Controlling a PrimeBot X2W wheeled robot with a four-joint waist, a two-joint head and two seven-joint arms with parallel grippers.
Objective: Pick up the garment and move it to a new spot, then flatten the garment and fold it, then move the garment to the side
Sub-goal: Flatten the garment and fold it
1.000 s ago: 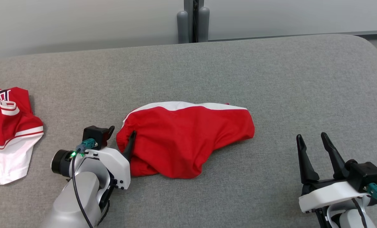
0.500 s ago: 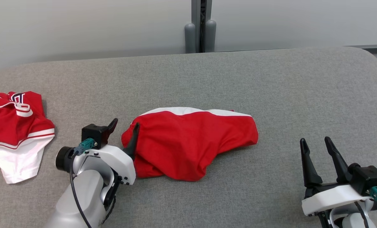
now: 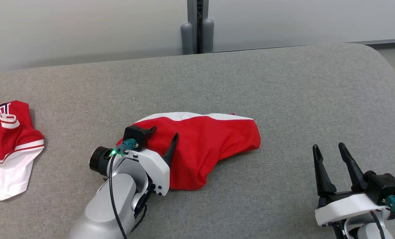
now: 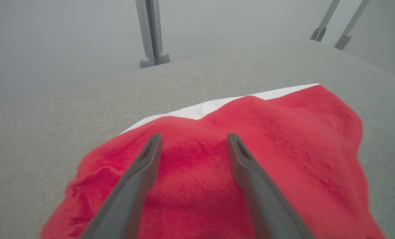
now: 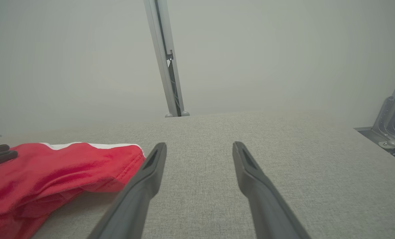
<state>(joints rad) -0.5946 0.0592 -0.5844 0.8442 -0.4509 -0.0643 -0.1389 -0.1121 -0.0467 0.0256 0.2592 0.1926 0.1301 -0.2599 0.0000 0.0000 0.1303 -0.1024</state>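
Note:
The garment (image 3: 214, 139) is a red piece with a white band along its far edge, lying bunched on the grey padded table (image 3: 283, 83). My left gripper (image 3: 165, 131) hovers open over the garment's left part, with nothing between its fingers. In the left wrist view the garment (image 4: 283, 132) spreads under the open left gripper (image 4: 194, 136). My right gripper (image 3: 328, 146) stands open at the lower right, well apart from the cloth. From the right wrist, the open right gripper (image 5: 200, 145) points over bare table, and the garment (image 5: 68, 166) lies to its left.
A second red and white garment (image 3: 8, 142) lies crumpled at the table's left edge. A grey post (image 3: 197, 33) stands behind the table's far edge. The table's right end curves away past my right gripper.
My left gripper has moved right, from the garment's left edge to above its left part. The head camera shifted a little. The right gripper has stayed put.

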